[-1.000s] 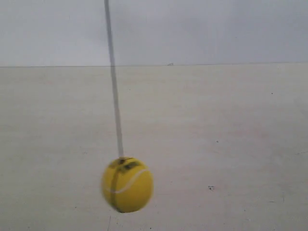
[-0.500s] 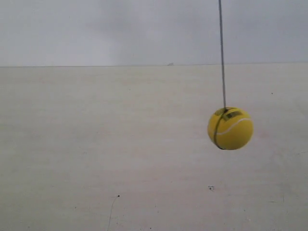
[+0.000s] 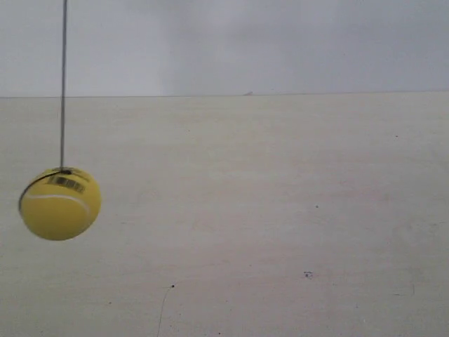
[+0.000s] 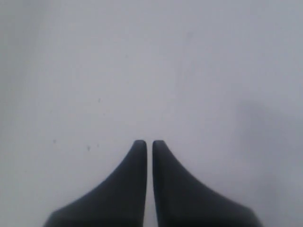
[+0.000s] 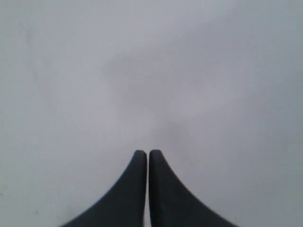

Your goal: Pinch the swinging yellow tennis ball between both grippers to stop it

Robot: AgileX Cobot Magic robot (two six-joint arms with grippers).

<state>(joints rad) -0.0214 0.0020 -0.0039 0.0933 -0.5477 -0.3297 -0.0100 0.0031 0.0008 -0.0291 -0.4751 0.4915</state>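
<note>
Yellow tennis ball (image 3: 59,205): hangs over the tabletop (image 3: 280,210), at the tabletop's left end in the exterior view; slightly blurred; white seam and a black printed patch face the camera.
String (image 3: 63,84): thin, dark, straight up from the ball's top, crossing the tabletop's far edge and out of the picture.
Left hand (image 4: 149,142): two black tapered fingers drawn almost together, a thin slit between them, holding nothing; place relative to the tabletop cannot be told.
Right hand (image 5: 144,152): same, fingers nearly meeting, holding nothing.
Wall (image 3: 280,42): plain grey, behind the tabletop.
</note>
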